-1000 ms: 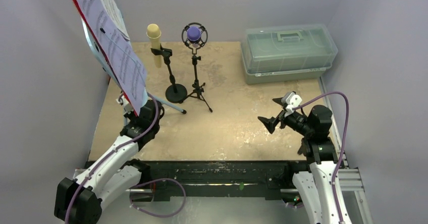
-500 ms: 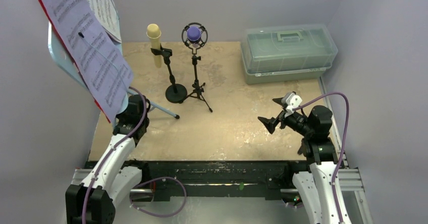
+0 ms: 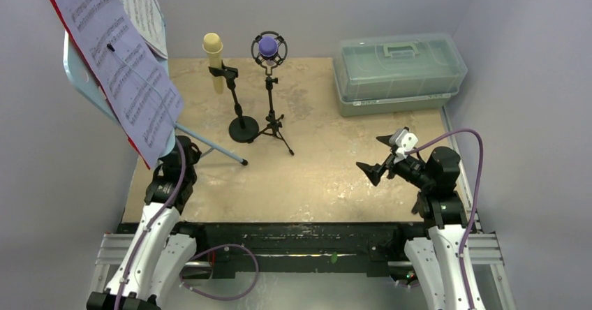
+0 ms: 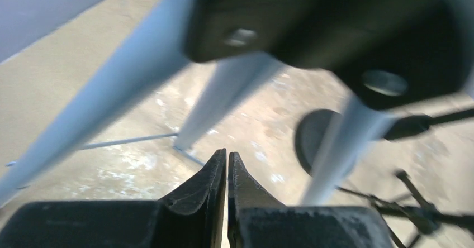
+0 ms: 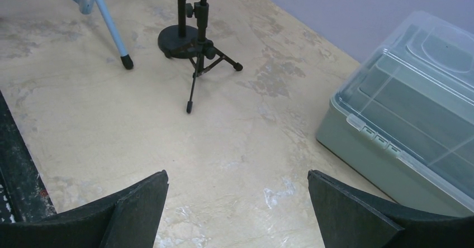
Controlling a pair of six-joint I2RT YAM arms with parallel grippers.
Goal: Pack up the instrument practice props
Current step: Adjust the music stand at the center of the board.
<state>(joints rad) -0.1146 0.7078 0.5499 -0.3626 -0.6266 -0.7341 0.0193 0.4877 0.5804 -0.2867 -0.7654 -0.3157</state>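
Left end effector (image 4: 227, 154) is closed, with nothing between its fingers that we can see. It sits low among the stand legs (image 4: 223, 100), black hub just above and ahead. Stand (image 3: 75, 62) leans toward the left wall at the near-left of the surface (image 3: 328, 177), carrying the sheets (image 3: 119, 72). Left arm is far nearer. Right end effector (image 3: 373, 155) is open and empty, hovering well apart, near the box (image 3: 398, 69). Cream mic (image 3: 213, 45) and purple mic (image 3: 269, 46) stand upright in holders at the back. We judge the left must open and reach up for a leg.
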